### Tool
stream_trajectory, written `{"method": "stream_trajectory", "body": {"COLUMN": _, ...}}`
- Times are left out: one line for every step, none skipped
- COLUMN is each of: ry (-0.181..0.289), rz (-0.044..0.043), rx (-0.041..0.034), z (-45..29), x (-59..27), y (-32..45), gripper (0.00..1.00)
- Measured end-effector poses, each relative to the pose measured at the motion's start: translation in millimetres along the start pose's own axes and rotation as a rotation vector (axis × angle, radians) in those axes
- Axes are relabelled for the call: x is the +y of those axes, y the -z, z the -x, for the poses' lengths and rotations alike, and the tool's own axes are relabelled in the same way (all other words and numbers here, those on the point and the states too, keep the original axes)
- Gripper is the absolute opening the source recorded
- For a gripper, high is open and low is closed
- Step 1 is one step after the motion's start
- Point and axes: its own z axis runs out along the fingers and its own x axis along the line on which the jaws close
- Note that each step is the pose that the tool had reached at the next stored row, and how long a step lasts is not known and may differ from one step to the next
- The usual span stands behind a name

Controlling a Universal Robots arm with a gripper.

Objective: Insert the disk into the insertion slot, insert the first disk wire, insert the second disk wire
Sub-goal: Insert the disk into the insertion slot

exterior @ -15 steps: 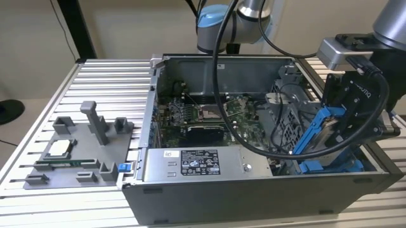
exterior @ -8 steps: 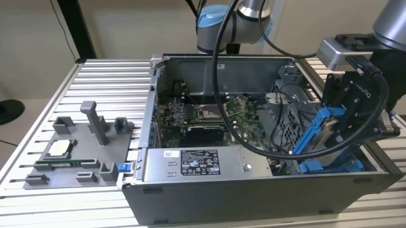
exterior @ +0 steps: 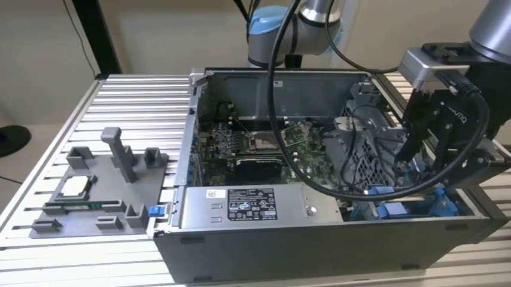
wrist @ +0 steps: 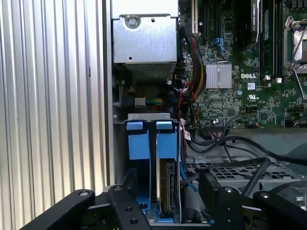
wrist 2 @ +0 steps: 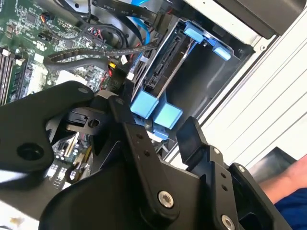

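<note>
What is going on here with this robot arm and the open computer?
The arm's black two-finger gripper hangs over the grey metal drive bay with blue rails, at a corner of the open grey computer case. The silver-grey hard drive in its bright blue plastic carrier sits in that bay. The fingers stand open on either side of it, gripping nothing.

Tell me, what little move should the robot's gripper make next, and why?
Probably pull the open gripper straight back off the disk. The disk already stands inside the insertion slot between the fingers, its connector edge looks bare, and a black cable lies beside it.
</note>
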Motion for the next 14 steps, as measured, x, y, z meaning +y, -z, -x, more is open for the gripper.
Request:
{"method": "stream_trajectory", "body": {"ry": 0.0, "rz": 0.0, "rx": 0.0001, "z": 0.0, "x": 0.0, "y": 0.0, "gripper": 1.0}}
{"method": "stream_trajectory", "body": {"ry": 0.0, "rz": 0.0, "rx": 0.0, "z": 0.0, "x": 0.0, "y": -0.1, "gripper": 1.0}}
{"method": "stream_trajectory", "body": {"ry": 0.0, "rz": 0.0, "rx": 0.0, "z": 0.0, "x": 0.0, "y": -0.1, "gripper": 1.0}}
{"method": "stream_trajectory", "body": {"ry": 0.0, "rz": 0.0, "rx": 0.0, "z": 0.0, "x": 0.0, "y": -0.1, "gripper": 1.0}}
{"method": "stream_trajectory", "body": {"ry": 0.0, "rz": 0.0, "rx": -0.0001, "z": 0.0, "x": 0.0, "y": -0.2, "gripper": 1.0}}
{"method": "stream_trajectory", "body": {"ry": 0.0, "rz": 0.0, "rx": -0.0002, "z": 0.1, "x": 0.0, "y": -0.2, "gripper": 1.0}}
{"method": "stream_trajectory", "body": {"ry": 0.0, "rz": 0.0, "rx": -0.0002, "z": 0.2, "x": 0.0, "y": 0.2, "gripper": 1.0}}
{"method": "stream_trajectory", "body": {"ry": 0.0, "rz": 0.0, "rx": -0.0002, "z": 0.2, "x": 0.1, "y": 2.1, "gripper": 1.0}}
{"method": "stream_trajectory", "body": {"ry": 0.0, "rz": 0.0001, "rx": -0.0009, "z": 0.2, "x": 0.2, "y": 4.9, "gripper": 1.0}}
{"method": "stream_trajectory", "body": {"ry": -0.001, "rz": 0.0001, "rx": -0.0018, "z": 0.2, "x": 0.3, "y": 7.7, "gripper": 1.0}}
{"method": "stream_trajectory", "body": {"ry": -0.001, "rz": 0.0001, "rx": -0.0024, "z": 0.2, "x": 0.5, "y": 10.7, "gripper": 1.0}}
{"method": "stream_trajectory", "body": {"ry": -0.001, "rz": 0.0002, "rx": -0.0028, "z": 0.2, "x": 0.6, "y": 13.8, "gripper": 1.0}}
{"method": "stream_trajectory", "body": {"ry": -0.002, "rz": 0.0002, "rx": -0.0033, "z": 0.2, "x": 0.7, "y": 16.7, "gripper": 1.0}}
{"method": "stream_trajectory", "body": {"ry": -0.002, "rz": 0.0002, "rx": -0.004, "z": 0.2, "x": 0.8, "y": 19.0, "gripper": 1.0}}
